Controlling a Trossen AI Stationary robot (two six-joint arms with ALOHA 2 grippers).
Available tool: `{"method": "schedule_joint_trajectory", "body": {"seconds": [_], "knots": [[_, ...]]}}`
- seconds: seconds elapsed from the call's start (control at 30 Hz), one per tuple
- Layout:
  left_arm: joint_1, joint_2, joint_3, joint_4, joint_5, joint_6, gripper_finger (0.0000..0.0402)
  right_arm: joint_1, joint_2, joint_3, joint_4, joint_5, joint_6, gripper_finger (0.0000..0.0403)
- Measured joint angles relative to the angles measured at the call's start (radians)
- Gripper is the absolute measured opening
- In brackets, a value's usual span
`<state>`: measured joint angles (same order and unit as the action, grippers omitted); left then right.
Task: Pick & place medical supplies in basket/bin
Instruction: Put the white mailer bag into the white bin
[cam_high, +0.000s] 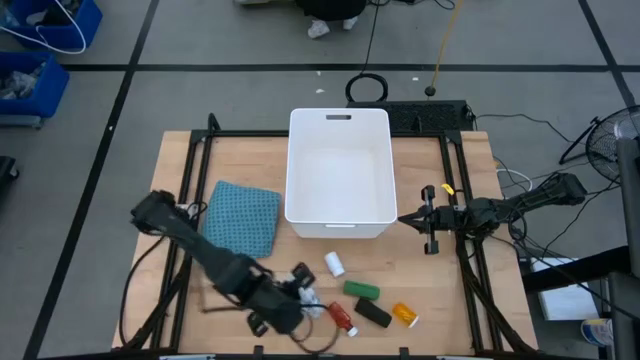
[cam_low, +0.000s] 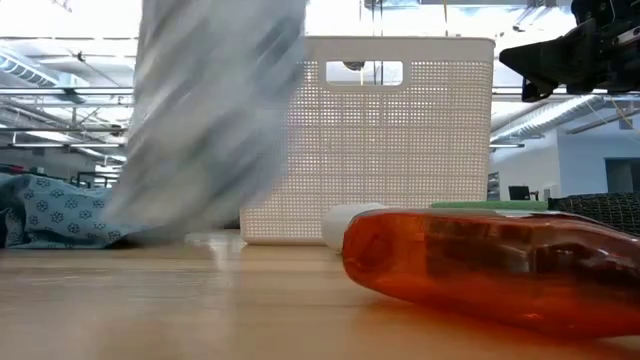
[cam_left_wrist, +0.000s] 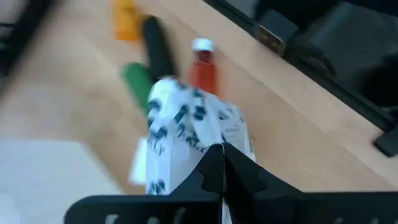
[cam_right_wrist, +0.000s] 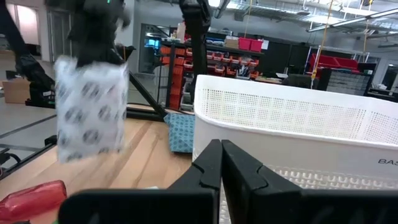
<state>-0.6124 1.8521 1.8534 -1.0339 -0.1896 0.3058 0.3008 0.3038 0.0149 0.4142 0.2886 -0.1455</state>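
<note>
My left gripper (cam_high: 292, 296) is near the table's near edge, shut on the white printed flat packet (cam_left_wrist: 186, 118), which the right wrist view shows hanging in the air (cam_right_wrist: 90, 112). On the table beside it lie the white roll (cam_high: 334, 264), green block (cam_high: 361, 290), black block (cam_high: 373, 313), red bottle (cam_high: 342, 317) and orange bottle (cam_high: 403, 314). The white bin (cam_high: 338, 118) stands on the table's far half. My right gripper (cam_high: 404, 218) waits shut by the bin's near right corner. My left gripper pinches the printed packet between its two shut fingers at the packet's upper edge (cam_left_wrist: 208, 140). The fingers point down at it from above. The packet hangs below them (cam_right_wrist: 90, 112), lifted clear of the table and creased near the hold.
A blue-teal cloth (cam_high: 240, 218) lies left of the bin. The red bottle (cam_low: 490, 265) lies on its side close to the table's near edge. A black frame rail (cam_high: 455, 190) runs along the right side. Bare wood lies between the bin and the small items.
</note>
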Motion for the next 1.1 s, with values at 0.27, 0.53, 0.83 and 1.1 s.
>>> {"method": "schedule_joint_trajectory", "body": {"seconds": [0.27, 0.53, 0.83, 1.1], "knots": [[-0.112, -0.209, -0.015, -0.084, -0.291, -0.106, 0.0001, 0.000, 0.000, 0.000, 0.000, -0.001, 0.002, 0.0000], [-0.200, -0.498, -0.182, -0.210, -0.645, -0.367, 0.0000, 0.000, 0.000, 0.000, 0.000, -0.002, 0.002, 0.0000], [-0.222, -0.922, -0.580, 0.061, -0.892, -0.397, 0.0000, 0.000, 0.000, 0.000, -0.001, -0.002, 0.003, 0.0000], [-0.189, -1.284, -0.905, 0.355, -1.093, -0.332, 0.0000, 0.000, 0.000, 0.000, -0.009, -0.002, 0.002, 0.0000]]}}
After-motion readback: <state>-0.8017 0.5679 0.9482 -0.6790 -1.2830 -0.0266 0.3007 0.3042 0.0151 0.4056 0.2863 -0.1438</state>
